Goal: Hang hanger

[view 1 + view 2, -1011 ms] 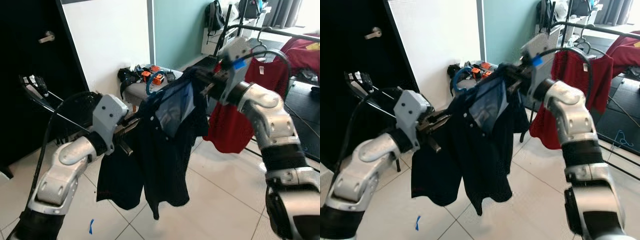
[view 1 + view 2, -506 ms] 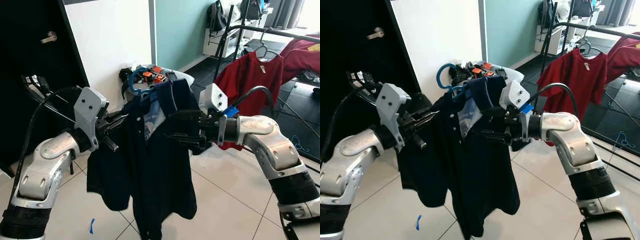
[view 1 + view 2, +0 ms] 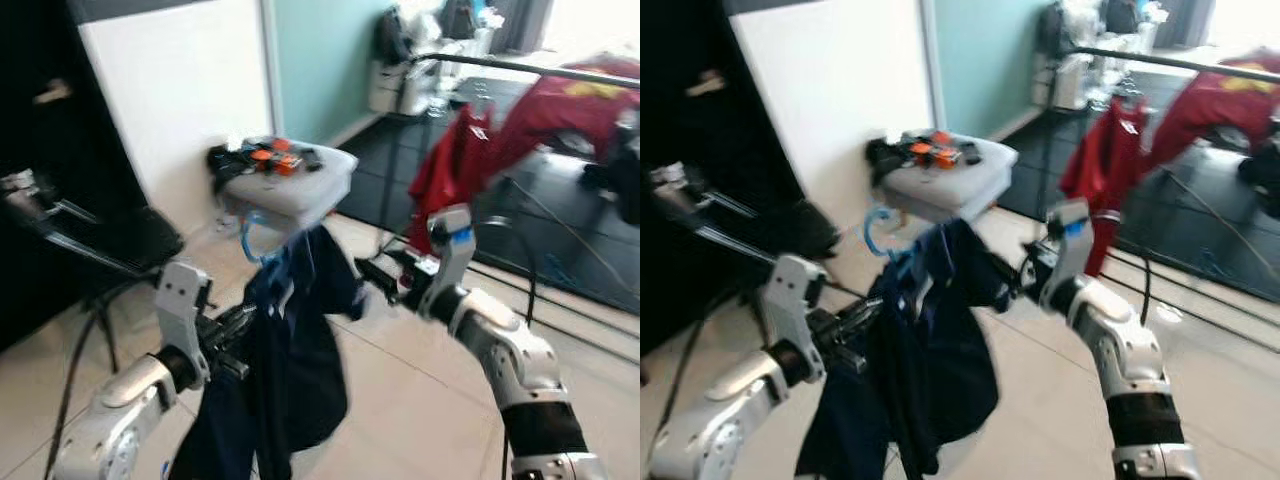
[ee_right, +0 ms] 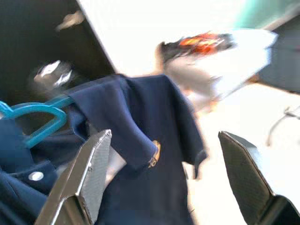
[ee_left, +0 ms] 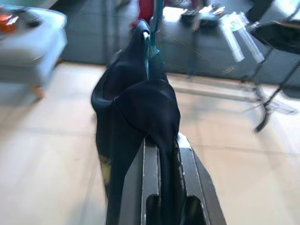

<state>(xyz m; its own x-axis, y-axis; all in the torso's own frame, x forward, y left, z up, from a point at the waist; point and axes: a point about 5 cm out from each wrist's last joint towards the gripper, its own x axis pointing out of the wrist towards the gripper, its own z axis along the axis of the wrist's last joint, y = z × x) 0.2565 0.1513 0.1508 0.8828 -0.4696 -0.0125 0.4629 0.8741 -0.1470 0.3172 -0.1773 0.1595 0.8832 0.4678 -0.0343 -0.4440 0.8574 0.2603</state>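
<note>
right gripper (image 4: 164, 183): jaws now wide apart, off the shirt's shoulder it gripped a moment ago
left gripper (image 5: 161, 206): clamped on navy shirt (image 3: 290, 380)
hanger (image 3: 258, 240): blue hook above collar, well short of rail (image 3: 520, 68)
task: shirt sags, one-arm carry; not hung

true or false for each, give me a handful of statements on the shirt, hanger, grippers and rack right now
1. The navy shirt hangs on a blue hanger. True.
2. The left gripper is open and holds nothing. False: its fingers are closed on the navy shirt's fabric.
3. The right gripper is open. True: its fingers are spread with the shirt sleeve in front of them.
4. The blue hanger's hook is already over the rack rail. False: it is well short of the rail.
5. Red garments hang on the rack. True.
</note>
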